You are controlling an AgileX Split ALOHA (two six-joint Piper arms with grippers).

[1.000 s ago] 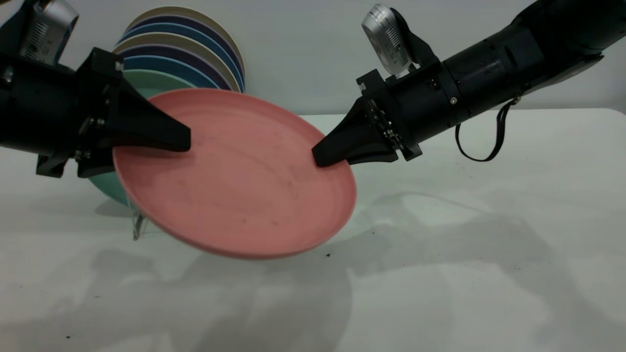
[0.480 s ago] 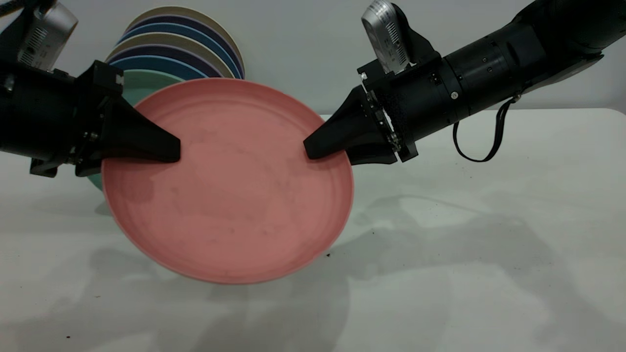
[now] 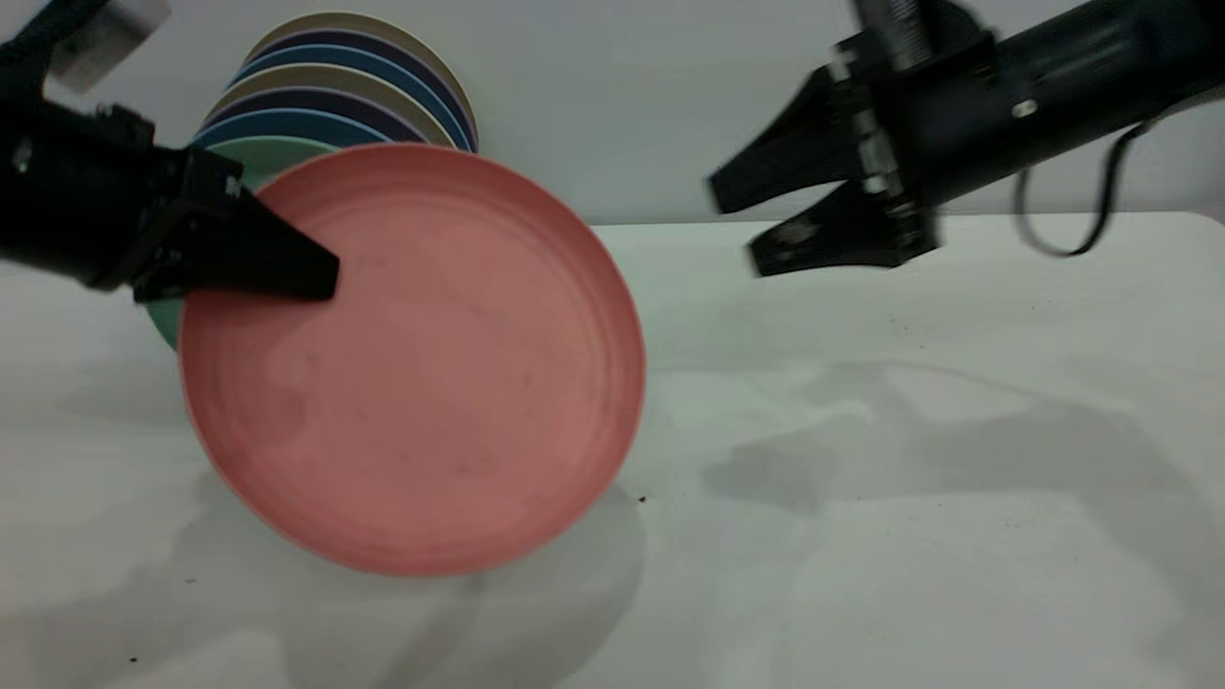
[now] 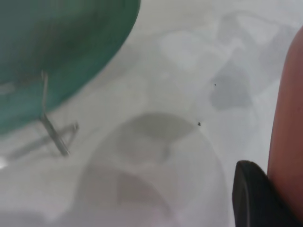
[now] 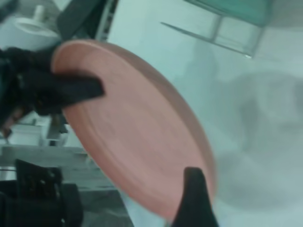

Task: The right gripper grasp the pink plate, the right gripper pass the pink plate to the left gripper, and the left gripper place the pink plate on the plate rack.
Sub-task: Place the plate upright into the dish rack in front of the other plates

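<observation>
The pink plate (image 3: 412, 359) hangs nearly upright, its face to the exterior camera, with its lower rim close over the table. My left gripper (image 3: 321, 277) is shut on its upper left rim, with one finger (image 4: 253, 198) against the plate's edge (image 4: 289, 118). My right gripper (image 3: 739, 233) is open and empty, up and to the right, well clear of the plate. The right wrist view shows the plate (image 5: 137, 127) and the left gripper on it. The plate rack's wire (image 4: 54, 135) shows under the teal plate (image 4: 57, 56); in the exterior view it is hidden.
Several upright plates (image 3: 364, 86), beige, blue and purple, stand in a row behind the pink plate, with the teal plate (image 3: 263, 158) nearest. The white table (image 3: 909, 478) stretches to the right and front.
My right gripper has let go of the plate, opened and drawn back up and to the right. The left gripper has tipped the plate more upright and carried it slightly left.
</observation>
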